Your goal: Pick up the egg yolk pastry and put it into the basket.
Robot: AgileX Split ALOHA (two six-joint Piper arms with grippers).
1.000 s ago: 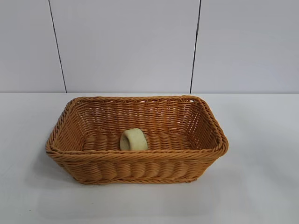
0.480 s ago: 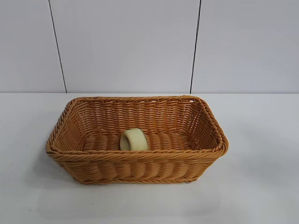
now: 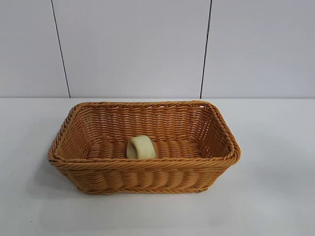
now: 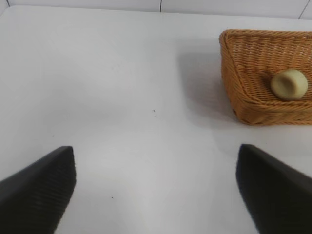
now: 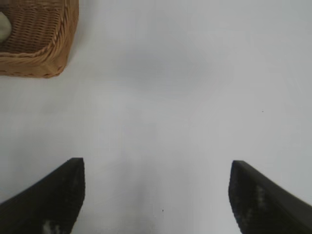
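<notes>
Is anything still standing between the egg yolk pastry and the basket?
No. The egg yolk pastry already sits on edge inside the basket; both open grippers, left gripper and right gripper, hold nothing.

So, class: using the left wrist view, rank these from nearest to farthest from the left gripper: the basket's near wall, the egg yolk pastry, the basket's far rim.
From the open left gripper, over bare table:
1. Near wall of the basket, facing the gripper.
2. Egg yolk pastry, inside on the floor.
3. Far rim, beyond the pastry.
</notes>
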